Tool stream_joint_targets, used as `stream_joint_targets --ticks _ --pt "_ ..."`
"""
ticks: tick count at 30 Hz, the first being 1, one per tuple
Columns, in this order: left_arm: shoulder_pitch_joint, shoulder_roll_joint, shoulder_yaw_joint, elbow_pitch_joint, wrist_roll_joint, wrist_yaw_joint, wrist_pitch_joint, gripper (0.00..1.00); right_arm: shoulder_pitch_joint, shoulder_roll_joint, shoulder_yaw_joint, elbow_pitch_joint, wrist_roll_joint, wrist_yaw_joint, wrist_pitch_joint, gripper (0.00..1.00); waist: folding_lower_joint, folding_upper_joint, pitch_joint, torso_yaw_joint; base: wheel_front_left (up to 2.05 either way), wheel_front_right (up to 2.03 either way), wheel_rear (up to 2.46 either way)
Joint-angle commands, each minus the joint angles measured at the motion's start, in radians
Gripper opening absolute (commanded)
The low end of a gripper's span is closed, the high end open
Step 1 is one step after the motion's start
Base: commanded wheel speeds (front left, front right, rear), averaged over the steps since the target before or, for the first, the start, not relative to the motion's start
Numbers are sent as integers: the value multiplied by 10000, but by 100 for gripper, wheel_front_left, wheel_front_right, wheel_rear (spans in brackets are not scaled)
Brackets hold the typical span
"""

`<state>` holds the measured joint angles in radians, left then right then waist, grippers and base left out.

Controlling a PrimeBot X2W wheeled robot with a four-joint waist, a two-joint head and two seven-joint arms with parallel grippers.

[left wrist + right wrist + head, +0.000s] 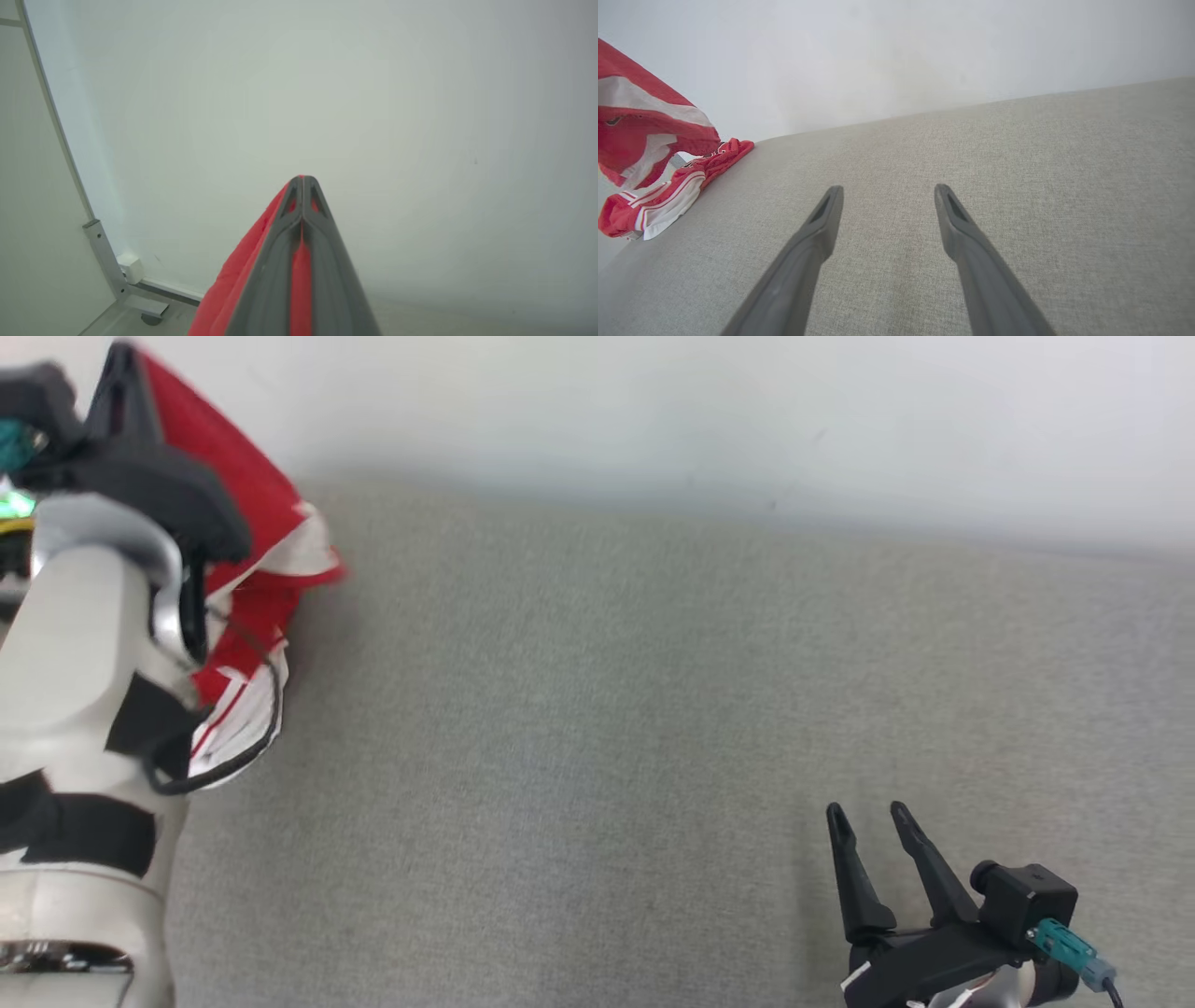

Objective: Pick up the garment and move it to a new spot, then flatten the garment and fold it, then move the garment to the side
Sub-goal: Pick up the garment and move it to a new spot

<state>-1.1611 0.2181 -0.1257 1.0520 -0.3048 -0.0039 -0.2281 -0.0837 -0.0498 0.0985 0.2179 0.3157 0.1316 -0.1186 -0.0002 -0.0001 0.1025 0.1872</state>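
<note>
While our left gripper [302, 181] holds the red-and-white garment [257, 513] up at the left edge of the grey fabric surface [597, 728], our right gripper [866, 814] hovers empty.
In the left wrist view we see the left fingers pressed together along their length, red cloth pinched between them and spilling down their left side, tips aimed at the pale wall [373, 93]. From the head view the garment hangs bunched behind our pale left forearm [75, 644]. In the right wrist view another red-and-white garment lies on the surface's left edge while the held one is raised off it. Our right gripper sits at the lower right over bare grey fabric, well apart from the garment — its two dark fingers spread wide, nothing between them.
</note>
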Motion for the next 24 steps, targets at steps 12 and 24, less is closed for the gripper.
stream_joint_targets --ticks 12,24 --pt "461 -1277 -1110 -3251 273 -329 161 0 24 -8 -432 280 -88 -18 -128 100 2 1 -801 -2052 0 0 0" --pt "3909 -1574 -2177 -6262 -232 101 1482 0 -10 -8 -623 207 90 -18 -267 100 2 1 -161 -3822 0 0 0"
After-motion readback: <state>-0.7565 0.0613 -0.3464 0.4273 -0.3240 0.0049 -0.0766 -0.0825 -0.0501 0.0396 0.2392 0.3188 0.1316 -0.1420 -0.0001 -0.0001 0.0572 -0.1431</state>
